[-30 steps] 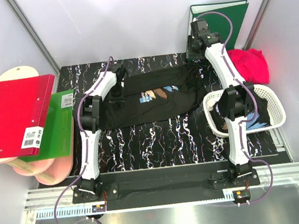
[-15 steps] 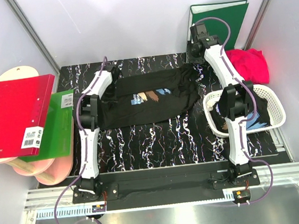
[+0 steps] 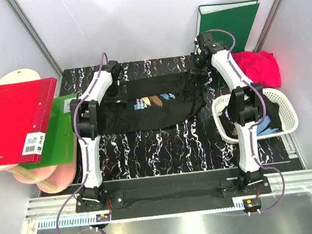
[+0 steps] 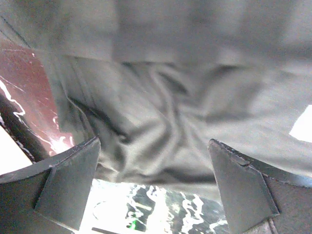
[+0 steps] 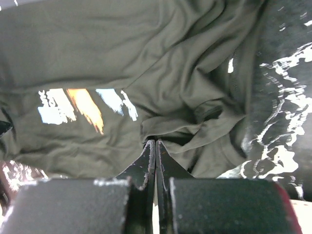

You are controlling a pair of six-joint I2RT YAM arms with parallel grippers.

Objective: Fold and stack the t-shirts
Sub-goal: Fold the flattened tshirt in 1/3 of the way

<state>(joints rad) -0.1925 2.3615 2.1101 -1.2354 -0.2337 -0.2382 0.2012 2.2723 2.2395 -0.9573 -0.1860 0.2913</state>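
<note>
A black t-shirt (image 3: 152, 103) with a tan, white and blue chest print lies spread and wrinkled on the marbled table; it also fills the right wrist view (image 5: 122, 58). My left gripper (image 3: 119, 90) hangs open over its left edge (image 4: 165, 141), and nothing lies between its fingers (image 4: 66, 180). At the shirt's far right corner, my right gripper (image 3: 196, 71) is shut, its tips (image 5: 155, 142) empty above the cloth. A crimson-pink t-shirt (image 3: 259, 67) lies bunched at the right. Another black t-shirt (image 3: 273, 117) sits in the basket.
The white lattice basket (image 3: 279, 94) stands at the right, under the right arm. A green binder (image 3: 230, 22) leans on the back wall. A red binder (image 3: 14, 123) and a green one (image 3: 57, 130) lie on boards left of the table.
The black t-shirt slid toward the left. My left gripper opened and let go of it. My right gripper came lower above the shirt's right corner and shut.
</note>
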